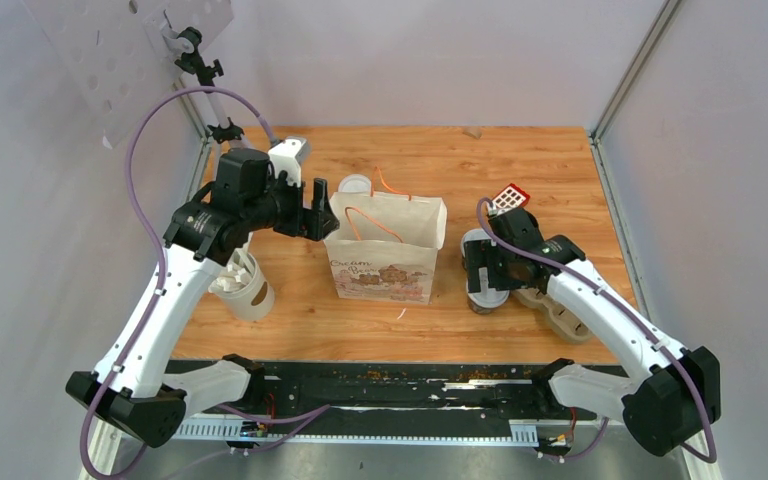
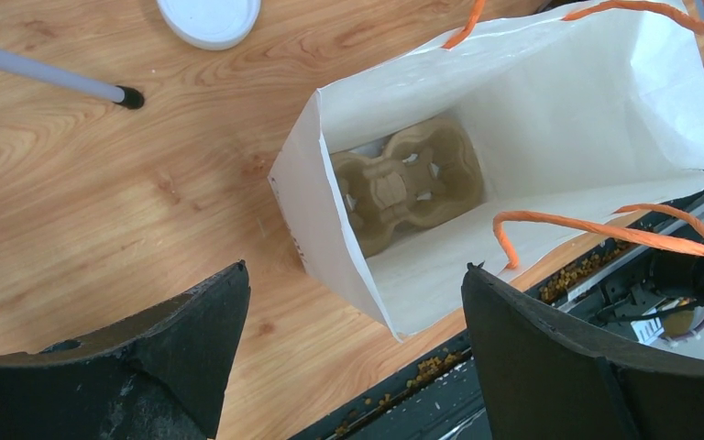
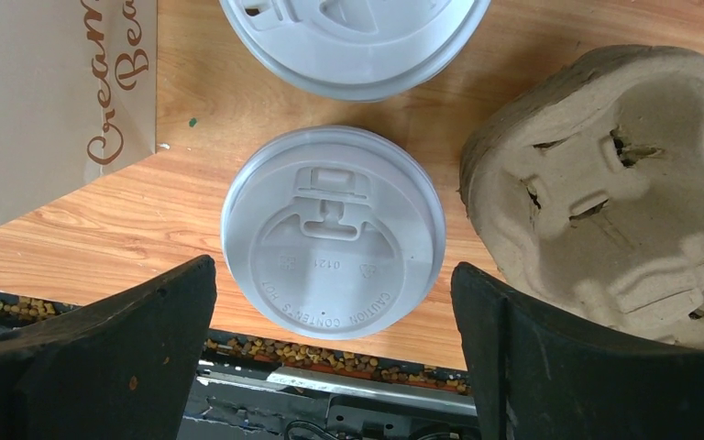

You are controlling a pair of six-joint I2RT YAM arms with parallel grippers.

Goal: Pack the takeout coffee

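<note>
Right tool point(image 3: 332, 266) gapes wide, empty, straddling one lidded cup point(image 3: 332, 229) at frame centre, apparently untouched; second cup point(image 3: 353, 37) at top edge. Left tool point(image 2: 356, 275) wide open, empty, above bag point(image 2: 550, 119).

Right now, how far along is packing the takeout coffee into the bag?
Done: the paper bag stands open with a pulp carrier at its bottom. In hand: the right gripper hangs open above one lidded cup, not gripping it; the left gripper is open over the bag. Left: that cup and the second lidded cup sit on the table, outside the bag.
</note>
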